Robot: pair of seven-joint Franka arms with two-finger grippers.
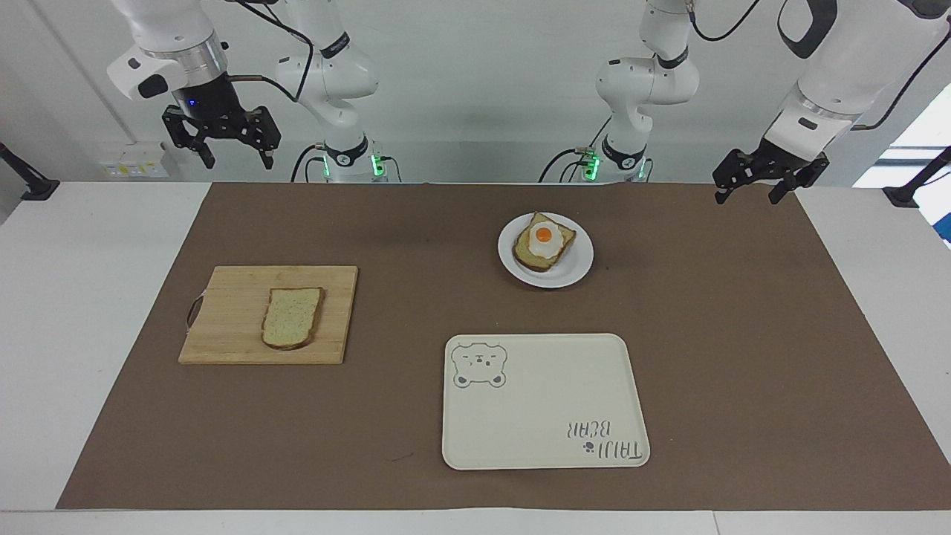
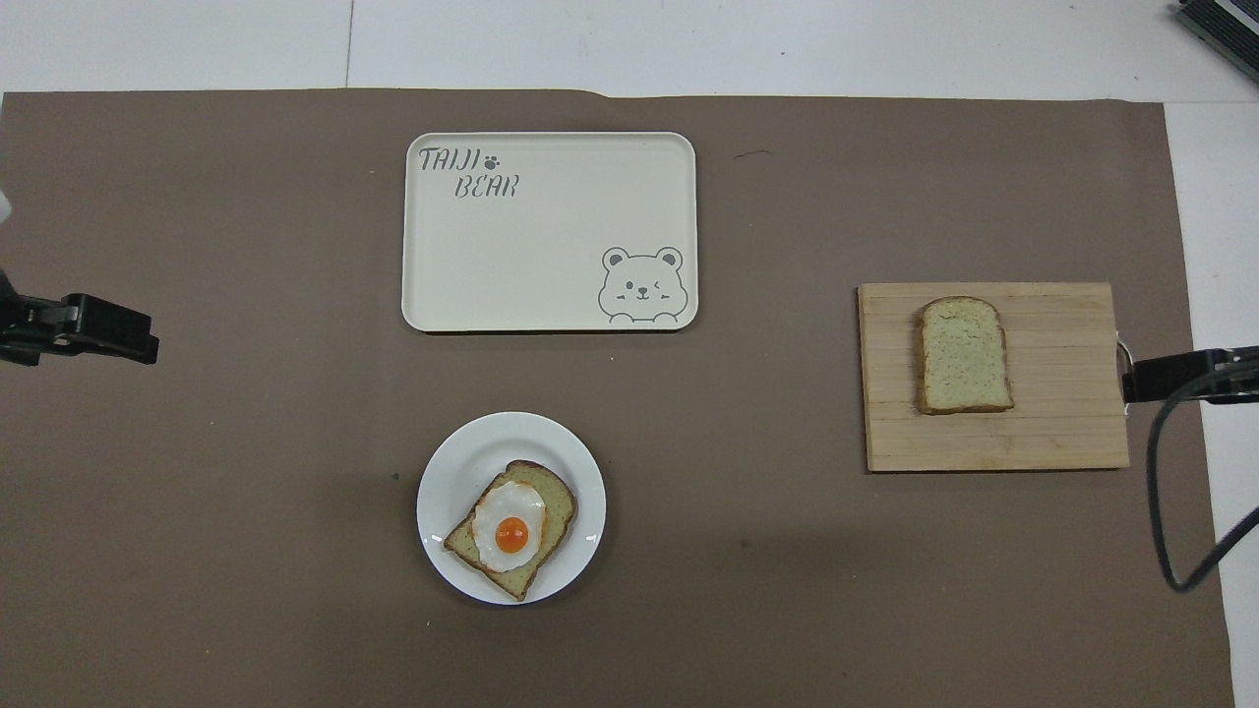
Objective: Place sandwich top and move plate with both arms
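Both tools, left tool [image 1: 770, 180] and right tool [image 1: 231, 143], hang open and empty. The sandwich top [image 1: 292, 318] could slide off the fried egg [image 1: 546, 239] if set down askew on the plate [image 1: 579, 269].

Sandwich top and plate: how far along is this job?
Nothing done. The sandwich top lies on the cutting board; the plate holds only egg bread. Left gripper and right gripper hang open, empty. Left: stacking, then moving the plate.
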